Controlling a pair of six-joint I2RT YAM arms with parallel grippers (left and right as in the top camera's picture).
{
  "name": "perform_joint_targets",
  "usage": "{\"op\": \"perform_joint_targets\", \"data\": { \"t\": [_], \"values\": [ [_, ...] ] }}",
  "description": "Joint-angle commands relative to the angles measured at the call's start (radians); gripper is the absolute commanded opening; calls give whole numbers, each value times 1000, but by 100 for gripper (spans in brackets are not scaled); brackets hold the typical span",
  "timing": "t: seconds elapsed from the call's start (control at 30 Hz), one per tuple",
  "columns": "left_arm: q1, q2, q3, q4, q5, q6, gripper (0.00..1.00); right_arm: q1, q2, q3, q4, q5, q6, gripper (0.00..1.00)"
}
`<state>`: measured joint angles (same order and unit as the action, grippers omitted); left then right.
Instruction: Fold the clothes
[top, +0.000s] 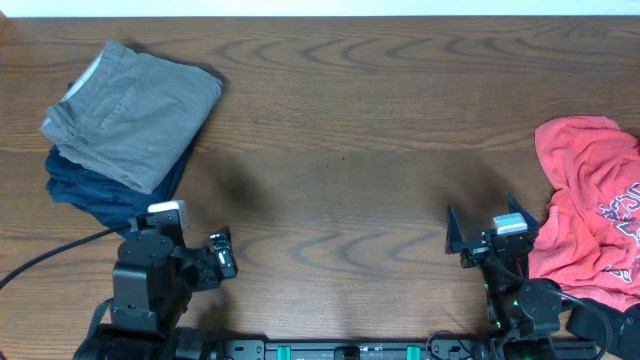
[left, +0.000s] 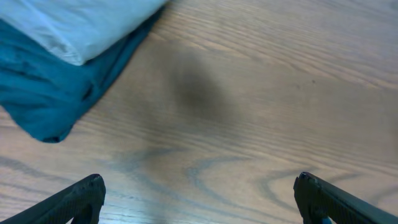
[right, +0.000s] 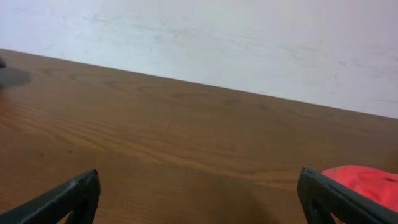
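Note:
Folded grey shorts (top: 135, 110) lie on a folded dark navy garment (top: 95, 195) at the table's far left; both also show in the left wrist view, the shorts (left: 81, 25) over the navy cloth (left: 50, 93). A crumpled red T-shirt with white print (top: 590, 215) lies at the right edge; a bit of it (right: 367, 183) shows in the right wrist view. My left gripper (top: 222, 255) (left: 198, 193) is open and empty, near the front edge, right of the stack. My right gripper (top: 470, 238) (right: 199, 193) is open and empty, just left of the red T-shirt.
The wooden table (top: 340, 150) stretches between the two piles. A white wall (right: 249, 37) stands behind its far edge. A black cable (top: 50, 255) runs off at the front left by the left arm's base.

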<state>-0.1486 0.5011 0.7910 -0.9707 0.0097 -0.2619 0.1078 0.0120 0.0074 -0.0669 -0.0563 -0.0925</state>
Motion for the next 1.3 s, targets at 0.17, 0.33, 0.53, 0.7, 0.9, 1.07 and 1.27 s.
{"op": "perform_joint_targets", "data": {
  "t": [0.17,0.33,0.53,0.7,0.9,1.07,1.27],
  "values": [
    [81,-145,-175,63,-30,0,98,-12,-6,-2,-2,-12,-17,99],
    [87,-296,-391,279,-30,2,98,-12,-6,-2,-2,-12,-17,99],
    [87,-425,-594,516,-31,3,98,-12,-6,-2,-2,-12,-17,99],
    [87,-479,-716,758,-52,8,98,-12,-5,-2,-2,-12,-17,99],
    [87,-500,-787,932,-55,105,98,-12,-5,-2,-2,-12,-17,99],
    [87,-499,-787,898,-29,104,98,-12,-5,-2,-2,-12,-17,99],
    [87,-497,-787,898,-22,105,98,-12,-5,-2,-2,-12,-17,99]
  ]
}}
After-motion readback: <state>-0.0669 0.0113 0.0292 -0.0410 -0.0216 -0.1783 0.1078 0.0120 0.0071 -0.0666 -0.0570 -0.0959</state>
